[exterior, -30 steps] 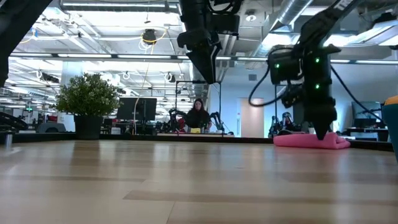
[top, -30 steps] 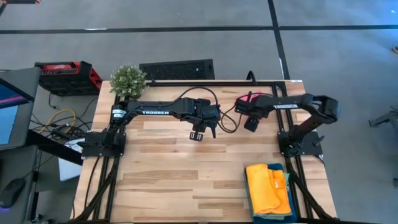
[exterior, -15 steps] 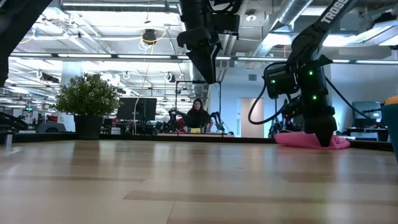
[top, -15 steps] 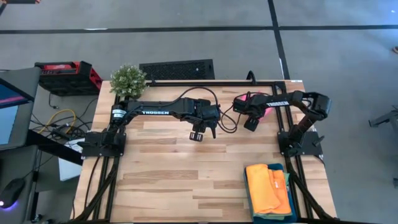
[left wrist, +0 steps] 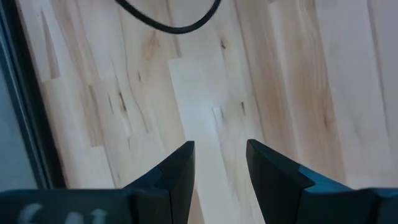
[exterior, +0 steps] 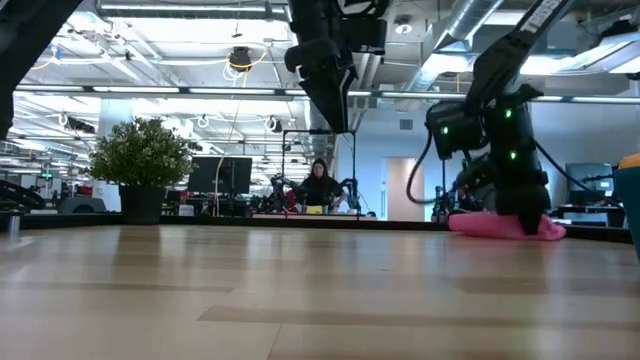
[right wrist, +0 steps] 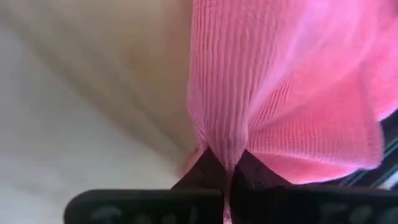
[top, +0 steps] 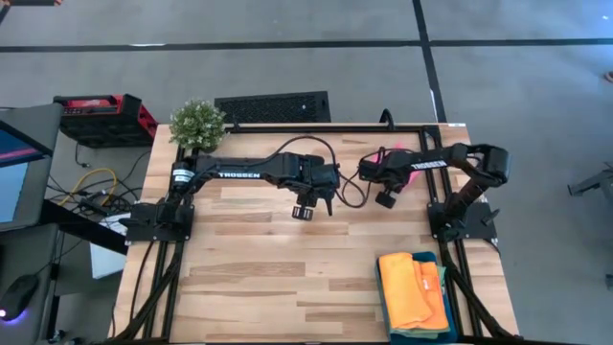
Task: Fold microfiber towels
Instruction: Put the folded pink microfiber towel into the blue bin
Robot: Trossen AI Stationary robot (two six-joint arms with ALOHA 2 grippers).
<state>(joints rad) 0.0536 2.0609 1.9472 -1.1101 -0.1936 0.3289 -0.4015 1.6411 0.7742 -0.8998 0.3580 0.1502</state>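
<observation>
- At the far right part of the table [top: 287,278], the right gripper [right wrist: 225,167] is pinched tight on a fold of the pink towel [right wrist: 286,93]; in the right wrist view the two dark fingertips meet with the fabric bunched between them.
- Seen from the low view, the right gripper [exterior: 520,215] is down at the tabletop and the pink towel [exterior: 500,226] lies crumpled on the wood beneath and around it.
- From above, the pink towel [top: 402,165] shows only as a small patch beside the right arm [top: 450,161], close to the table's far edge.
- Left gripper [left wrist: 219,163]: fingers parted by a narrow gap and holding nothing, with bare wood planks showing between them.
- From above, the left gripper [top: 311,203] hovers over the middle of the table's far half, near the right gripper but apart from it; a black cable [top: 350,192] loops between the two.
- In the low view the left gripper [exterior: 325,90] hangs well above the tabletop.
- At the near right corner of the table, the orange towel [top: 414,287] lies on top of a stack with a dark teal towel in it; a yellow edge and a green edge show along the stack's side.
- A potted plant [top: 197,123] stands at the far left corner of the table.
- In the room behind, a person [exterior: 318,188] sits at a desk.
</observation>
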